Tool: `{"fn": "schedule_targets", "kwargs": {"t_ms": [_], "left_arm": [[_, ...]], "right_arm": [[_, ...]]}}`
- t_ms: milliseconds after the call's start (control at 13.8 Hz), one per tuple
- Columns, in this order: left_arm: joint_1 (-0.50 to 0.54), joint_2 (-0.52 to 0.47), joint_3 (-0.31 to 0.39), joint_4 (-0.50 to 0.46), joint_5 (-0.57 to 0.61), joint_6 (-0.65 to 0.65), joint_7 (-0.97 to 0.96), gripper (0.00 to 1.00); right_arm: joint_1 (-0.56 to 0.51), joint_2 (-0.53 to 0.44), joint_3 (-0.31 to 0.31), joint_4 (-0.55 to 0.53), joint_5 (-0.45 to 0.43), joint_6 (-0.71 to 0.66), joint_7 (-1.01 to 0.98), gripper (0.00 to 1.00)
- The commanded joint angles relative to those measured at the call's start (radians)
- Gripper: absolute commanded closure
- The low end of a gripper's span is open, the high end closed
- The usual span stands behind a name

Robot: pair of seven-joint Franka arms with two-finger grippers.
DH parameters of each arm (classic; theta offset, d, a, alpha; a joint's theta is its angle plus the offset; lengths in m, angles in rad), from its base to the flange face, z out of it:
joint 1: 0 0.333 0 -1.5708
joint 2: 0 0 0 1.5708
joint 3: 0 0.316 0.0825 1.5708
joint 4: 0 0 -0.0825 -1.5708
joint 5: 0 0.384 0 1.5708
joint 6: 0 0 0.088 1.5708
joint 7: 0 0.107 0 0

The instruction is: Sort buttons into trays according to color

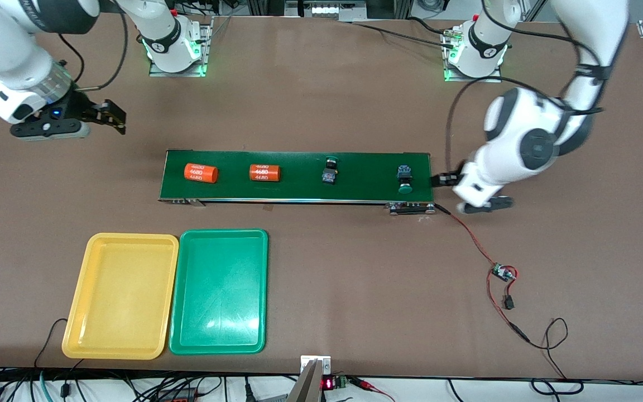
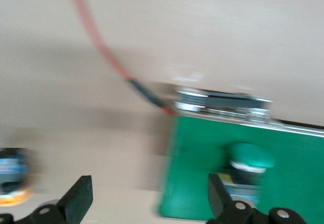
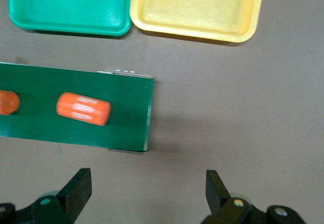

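Observation:
Two green-capped buttons lie on the dark-green belt [image 1: 299, 178]: one [image 1: 330, 170] mid-belt, one [image 1: 404, 180] at the left arm's end. My left gripper [image 1: 441, 180] is open over that belt end. In the left wrist view [image 2: 149, 204] one fingertip [image 2: 217, 196] is beside the green-capped button [image 2: 248, 161]. A blurred blue block with an orange cap [image 2: 12, 176] lies on the table off the belt end, hidden under the left arm in the front view. My right gripper [image 1: 112, 117] [image 3: 149, 193] is open and empty over the table beside the belt's other end. The yellow tray [image 1: 120, 296] and green tray [image 1: 220, 290] lie empty side by side, nearer the front camera.
Two orange "4680" cylinders [image 1: 201, 173] [image 1: 265, 173] lie on the belt toward the right arm's end. A red-and-black wire [image 1: 475, 240] runs from the belt end to a small circuit board [image 1: 503, 273] on the table. Cables hang along the table's front edge.

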Motion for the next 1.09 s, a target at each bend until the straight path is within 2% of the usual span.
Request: {"fn": "schedule_targets", "kwargs": {"t_ms": [0, 217, 362, 506, 651, 796, 1013], "left_arm": [[0.092, -0.031, -0.005, -0.103, 0.088, 0.017, 0.054, 0.0], [0.187, -0.026, -0.005, -0.185, 0.201, 0.089, 0.071, 0.0], [0.23, -0.025, -0.005, -0.212, 0.209, 0.095, 0.193, 0.0], [0.271, -0.02, -0.004, -0.229, 0.209, 0.095, 0.243, 0.0], [0.284, -0.014, -0.005, -0.272, 0.209, 0.142, 0.243, 0.0], [0.292, 0.0, -0.005, -0.341, 0.208, 0.251, 0.232, 0.0], [0.293, 0.006, -0.004, -0.377, 0.208, 0.278, 0.226, 0.0]], "right_arm": [[0.083, 0.017, 0.0, 0.0, 0.002, 0.018, 0.101, 0.0], [0.21, 0.055, 0.0, 0.009, 0.001, 0.044, 0.234, 0.0], [0.267, 0.097, 0.0, 0.029, 0.002, 0.064, 0.256, 0.0], [0.308, 0.127, 0.0, 0.057, 0.004, 0.075, 0.369, 0.0], [0.345, 0.149, 0.0, 0.06, 0.004, 0.111, 0.455, 0.0], [0.382, 0.184, 0.0, 0.06, 0.004, 0.168, 0.56, 0.0], [0.424, 0.235, 0.0, 0.06, 0.005, 0.248, 0.698, 0.0]]}}
